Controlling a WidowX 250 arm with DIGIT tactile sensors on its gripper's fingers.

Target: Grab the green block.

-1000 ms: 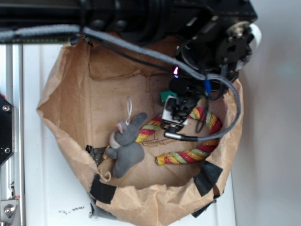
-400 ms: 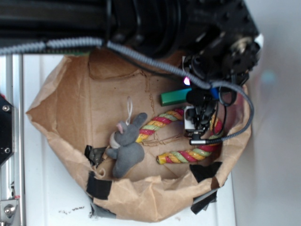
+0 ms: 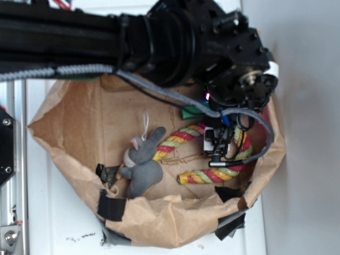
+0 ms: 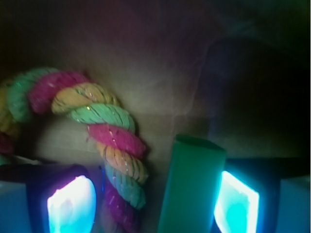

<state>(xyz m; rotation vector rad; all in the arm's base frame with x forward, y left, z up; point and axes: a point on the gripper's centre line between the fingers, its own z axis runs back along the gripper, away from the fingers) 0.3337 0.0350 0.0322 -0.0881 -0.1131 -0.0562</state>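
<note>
Wrist view, left to right: my left finger (image 4: 70,201) glows cyan, then the rope (image 4: 109,145) curves down between my fingers, then the green block (image 4: 189,189) stands touching my right finger (image 4: 238,204). My claw (image 4: 155,206) is spread wide, gripping nothing. Exterior view: a grey mouse (image 3: 142,162) lies left in the paper bag (image 3: 69,133), well apart from my claw.

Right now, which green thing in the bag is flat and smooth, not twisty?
The green block, a plain slab between the jaws. The rope has green strands too, but it is twisted with pink and yellow.
</note>
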